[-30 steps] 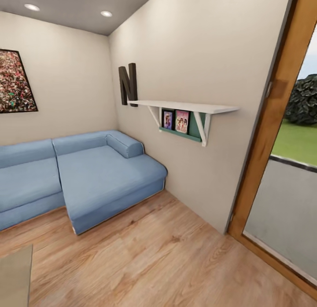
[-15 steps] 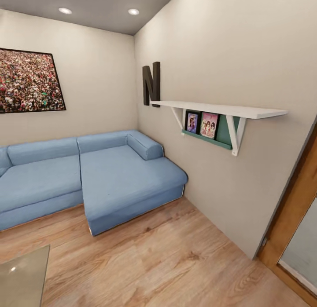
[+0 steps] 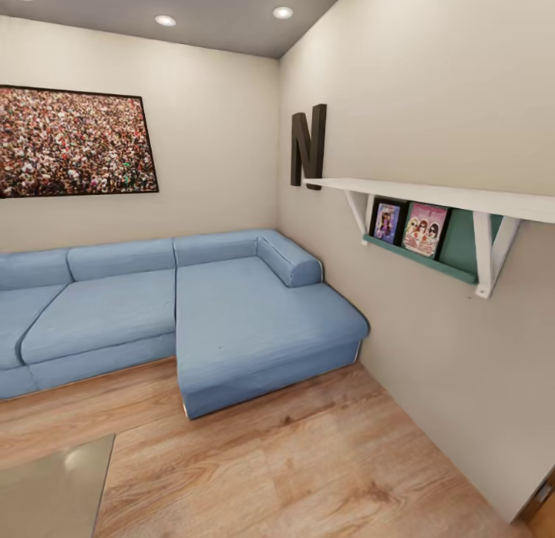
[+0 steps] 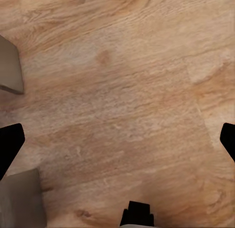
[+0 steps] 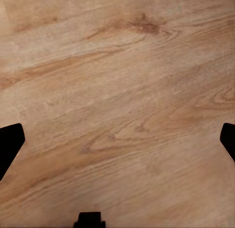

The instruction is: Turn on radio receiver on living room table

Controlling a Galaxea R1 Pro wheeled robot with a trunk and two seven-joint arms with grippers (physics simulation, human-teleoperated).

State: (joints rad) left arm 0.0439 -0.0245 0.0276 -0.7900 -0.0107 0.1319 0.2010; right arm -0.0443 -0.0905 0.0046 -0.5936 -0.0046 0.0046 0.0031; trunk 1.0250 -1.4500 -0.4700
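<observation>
One blue sofa (image 3: 193, 314) in an L shape. One corner of a grey table (image 3: 54, 492) at the lower edge of the head view. One large speckled picture (image 3: 73, 141) on the back wall. One dark letter N (image 3: 308, 145) on the side wall. One white shelf (image 3: 439, 195), two brackets under it, two small framed pictures (image 3: 406, 226) beneath. Three round ceiling lights (image 3: 164, 19). One wood-plank floor (image 3: 308, 469).

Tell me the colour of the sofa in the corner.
The sofa is light blue all over, seat and cushions alike. The head view shows it best.
</observation>
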